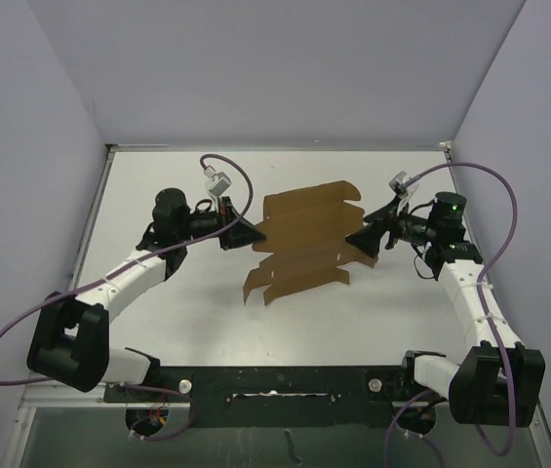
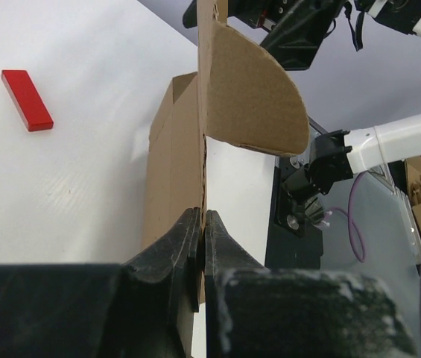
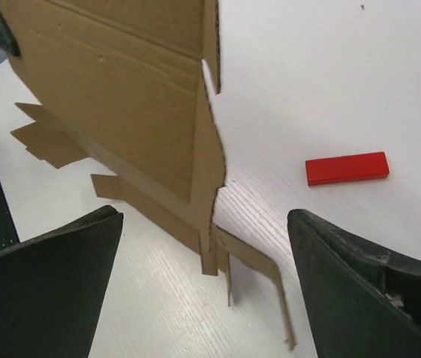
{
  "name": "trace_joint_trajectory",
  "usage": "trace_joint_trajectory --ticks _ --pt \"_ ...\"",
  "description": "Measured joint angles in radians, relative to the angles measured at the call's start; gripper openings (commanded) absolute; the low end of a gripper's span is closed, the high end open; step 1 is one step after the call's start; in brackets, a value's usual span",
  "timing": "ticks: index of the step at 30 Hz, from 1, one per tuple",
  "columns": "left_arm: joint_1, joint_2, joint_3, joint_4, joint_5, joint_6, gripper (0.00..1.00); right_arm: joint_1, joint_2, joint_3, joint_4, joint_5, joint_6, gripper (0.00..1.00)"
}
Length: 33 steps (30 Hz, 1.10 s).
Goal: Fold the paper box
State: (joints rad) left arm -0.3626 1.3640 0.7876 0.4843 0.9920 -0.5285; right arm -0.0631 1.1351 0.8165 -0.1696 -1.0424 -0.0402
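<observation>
Looking from the top, the paper box point(image 1: 304, 244) sits mid desk point(image 1: 197, 322), mostly an unfolded sheet. Left wrist: left gripper point(image 2: 201, 224) pinches its 9 o'clock edge, one panel standing up. Right wrist: right gripper point(image 3: 204, 220) gapes empty at 3 o'clock. Most folds are left, I'd say.

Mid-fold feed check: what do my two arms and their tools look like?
The left arm and right arm have white links with bulky black joints. A thin purple cable loops along each to a small grey connector. The left tool and right tool have matte black, wedge-shaped fingers, scuffed whitish at the edges. A green light glows near the right wrist.
</observation>
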Motion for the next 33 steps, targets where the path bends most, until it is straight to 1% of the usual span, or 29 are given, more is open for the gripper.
trace_joint_trajectory --ticks 4,9,15,19,20,22,23,25,28,31,32,33 --pt "-0.012 0.011 0.011 0.003 0.018 0.002 0.0 -0.001 0.0 0.0 -0.003 0.06 0.0 0.99" --pt "-0.022 0.025 0.043 0.008 0.04 0.006 0.0 0.0 0.004 0.0 0.009 0.054 0.004 0.9" --pt "-0.031 0.054 0.064 0.013 0.063 0.01 0.0 0.007 0.032 0.0 0.07 -0.021 0.031 0.84" --pt "-0.036 0.062 0.066 0.013 0.069 0.014 0.0 0.012 0.056 0.0 0.084 -0.04 0.04 0.76" --pt "-0.037 0.062 0.066 0.013 0.072 0.015 0.0 0.012 0.061 0.0 0.085 -0.043 0.042 0.73" --pt "-0.038 0.063 0.066 0.013 0.076 0.018 0.0 0.012 0.068 0.0 0.088 -0.051 0.046 0.63" --pt "-0.039 0.063 0.066 0.012 0.077 0.019 0.0 0.012 0.069 0.0 0.088 -0.054 0.046 0.56" --pt "-0.042 0.066 0.069 0.012 0.079 0.023 0.0 0.012 0.069 0.0 0.095 -0.066 0.048 0.37" --pt "-0.047 0.074 0.08 0.003 0.08 0.034 0.0 0.012 0.069 0.0 0.109 -0.076 0.05 0.16" --pt "-0.048 0.074 0.087 -0.015 0.077 0.05 0.0 0.011 0.069 0.0 0.118 -0.08 0.058 0.04" --pt "-0.048 0.074 0.09 -0.022 0.072 0.056 0.04 0.011 0.069 0.0 0.121 -0.084 0.063 0.0" --pt "-0.048 0.074 0.093 -0.035 0.059 0.066 0.06 0.008 0.069 0.0 0.124 -0.086 0.07 0.0"
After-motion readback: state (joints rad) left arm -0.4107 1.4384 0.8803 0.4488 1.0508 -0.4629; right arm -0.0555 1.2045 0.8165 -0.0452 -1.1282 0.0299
